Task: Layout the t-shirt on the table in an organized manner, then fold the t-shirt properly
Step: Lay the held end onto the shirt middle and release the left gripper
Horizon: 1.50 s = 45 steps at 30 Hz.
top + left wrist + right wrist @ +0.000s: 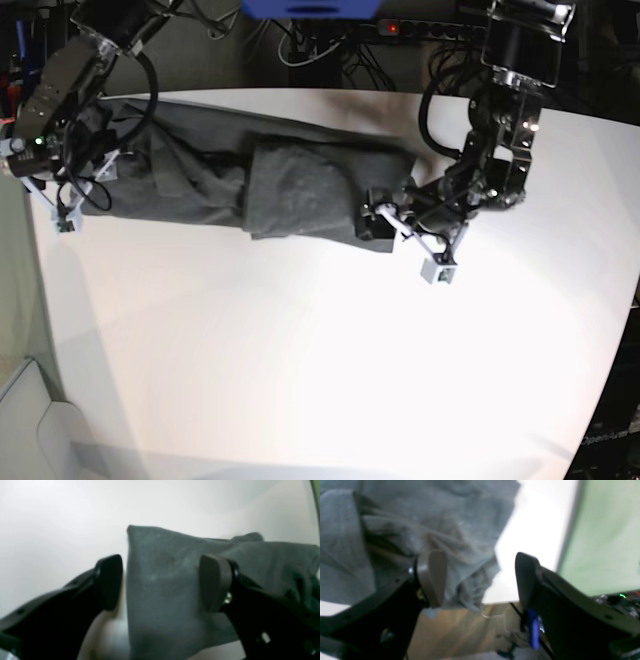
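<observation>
- Left fingers (160, 582) stand apart above a corner of the shirt (162, 580), no cloth between the pads; probably set to grip or just let go.
- Right fingers (480, 580) are spread wide over the shirt's crumpled edge at the worktop (532, 542) rim, holding nothing.
- In the base view the shirt (250, 180) lies as a long rumpled band along the far side of the worktop (320, 350), one part doubled over mid-length, so laying out looks unfinished.
- Both arms reach in from the far edge, one at each end of the shirt, wrists tilted toward the cloth.
</observation>
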Each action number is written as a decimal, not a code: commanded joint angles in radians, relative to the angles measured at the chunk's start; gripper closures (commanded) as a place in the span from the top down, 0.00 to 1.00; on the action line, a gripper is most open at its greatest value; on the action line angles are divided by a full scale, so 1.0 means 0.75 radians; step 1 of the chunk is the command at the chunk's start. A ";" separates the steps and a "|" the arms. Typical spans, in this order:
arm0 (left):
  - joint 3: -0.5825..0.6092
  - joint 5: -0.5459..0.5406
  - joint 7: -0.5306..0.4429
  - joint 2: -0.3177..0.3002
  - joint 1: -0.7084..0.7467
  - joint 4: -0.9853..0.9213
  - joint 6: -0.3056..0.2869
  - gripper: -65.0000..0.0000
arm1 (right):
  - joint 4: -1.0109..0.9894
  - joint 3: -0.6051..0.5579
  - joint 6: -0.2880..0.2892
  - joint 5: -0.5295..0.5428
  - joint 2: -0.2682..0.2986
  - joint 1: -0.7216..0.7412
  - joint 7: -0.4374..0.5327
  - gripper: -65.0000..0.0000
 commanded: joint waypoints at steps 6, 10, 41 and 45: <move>0.001 -0.015 -0.009 -0.007 -0.026 0.018 0.009 0.72 | -0.149 0.005 -0.002 -0.007 0.034 0.069 0.041 0.67; 0.001 -0.015 -0.009 -0.007 -0.022 0.018 0.009 0.72 | -0.219 0.095 -0.002 -0.007 0.037 0.079 0.084 0.67; -0.001 -0.017 -0.009 -0.007 -0.014 0.030 0.007 0.72 | -0.525 0.123 -0.002 0.002 0.065 0.069 0.154 0.66; -0.003 -0.028 -0.009 -0.007 -0.014 0.030 0.007 0.71 | -0.527 0.123 -0.002 0.004 0.032 0.069 0.154 0.47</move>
